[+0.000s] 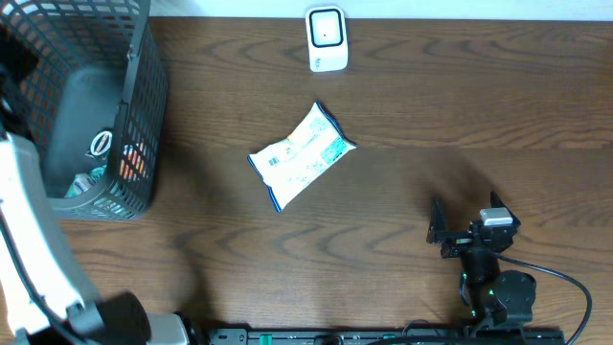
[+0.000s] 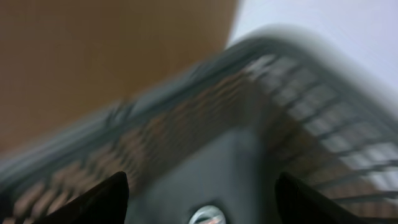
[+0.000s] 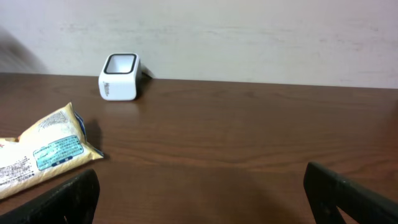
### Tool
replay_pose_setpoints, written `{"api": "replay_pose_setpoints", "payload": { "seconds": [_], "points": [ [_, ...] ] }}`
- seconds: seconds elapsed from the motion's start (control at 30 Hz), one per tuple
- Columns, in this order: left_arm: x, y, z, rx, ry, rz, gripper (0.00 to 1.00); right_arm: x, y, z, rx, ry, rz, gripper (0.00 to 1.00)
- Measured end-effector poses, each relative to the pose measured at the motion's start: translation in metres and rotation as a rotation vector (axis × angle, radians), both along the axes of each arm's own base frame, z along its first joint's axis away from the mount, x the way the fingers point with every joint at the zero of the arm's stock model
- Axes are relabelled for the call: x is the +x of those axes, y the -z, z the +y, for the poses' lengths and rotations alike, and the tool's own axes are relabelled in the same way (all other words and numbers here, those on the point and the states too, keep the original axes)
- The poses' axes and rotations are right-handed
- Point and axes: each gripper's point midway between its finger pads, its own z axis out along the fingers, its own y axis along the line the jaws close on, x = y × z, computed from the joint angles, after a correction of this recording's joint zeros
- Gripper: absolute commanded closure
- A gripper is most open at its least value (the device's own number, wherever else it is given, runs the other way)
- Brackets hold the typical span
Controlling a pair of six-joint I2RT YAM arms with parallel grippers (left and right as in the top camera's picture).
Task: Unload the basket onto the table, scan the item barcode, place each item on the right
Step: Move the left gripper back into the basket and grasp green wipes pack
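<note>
Likely soft, light snack packet (image 1: 302, 156) lay mid-frame, best pinched at a crimped end. Left gripper (image 2: 202, 190) and right gripper (image 3: 202, 186) gaped wide, empty.

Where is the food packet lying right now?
In the overhead view the food packet lies flat at mid-table, in front of the white scanner and right of the wire basket.

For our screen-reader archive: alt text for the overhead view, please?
A snack packet lies on the table, apart from a scanner at the far edge. A wire basket stands at left; the open right gripper sits at lower right.
</note>
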Motion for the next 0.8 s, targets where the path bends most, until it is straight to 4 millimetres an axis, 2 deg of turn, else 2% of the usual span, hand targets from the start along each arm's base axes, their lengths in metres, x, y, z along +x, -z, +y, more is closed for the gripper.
{"api": "replay_pose_setpoints", "payload": {
  "seconds": [0.1,0.17,0.23,0.4,0.6,0.8],
  "points": [
    [-0.016,0.055,0.021,-0.127,-0.124,0.113,0.26,0.0,0.0,0.0,0.0,0.0,0.0,0.01],
    [-0.025,0.082,0.025,-0.189,-0.176,0.18,0.26,0.0,0.0,0.0,0.0,0.0,0.0,0.01],
    [-0.029,0.102,0.024,-0.234,-0.202,0.237,0.26,0.0,0.0,0.0,0.0,0.0,0.0,0.01],
    [-0.048,0.155,0.006,-0.38,-0.296,0.404,0.26,0.0,0.0,0.0,0.0,0.0,0.0,0.01],
    [-0.055,0.19,-0.006,-0.459,-0.366,0.508,0.26,0.0,0.0,0.0,0.0,0.0,0.0,0.01],
    [-0.055,0.209,-0.008,-0.482,-0.381,0.558,0.26,0.0,0.0,0.0,0.0,0.0,0.0,0.01]
  ]
}}
